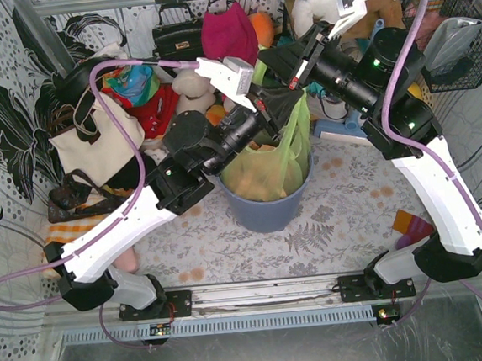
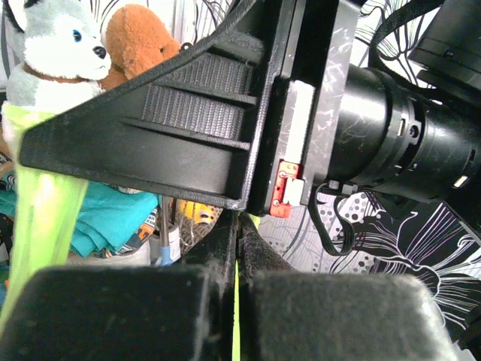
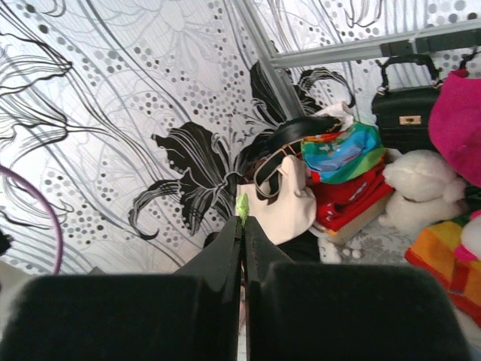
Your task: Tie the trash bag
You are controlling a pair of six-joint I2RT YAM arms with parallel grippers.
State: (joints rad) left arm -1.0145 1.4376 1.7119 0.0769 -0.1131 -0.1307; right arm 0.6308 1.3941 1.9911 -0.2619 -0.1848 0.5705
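Floral tabletop (image 1: 345, 213), trash bag (image 1: 294, 155) rim clamped in left pincer (image 2: 237, 226) and right pincer (image 3: 242, 219)

- No words, numbers or brand names could be read in any view.
- The little red part (image 2: 285, 197) was too small to show any letters.
- The bright picture bag (image 3: 342, 150) showed colours only, with no clear writing.
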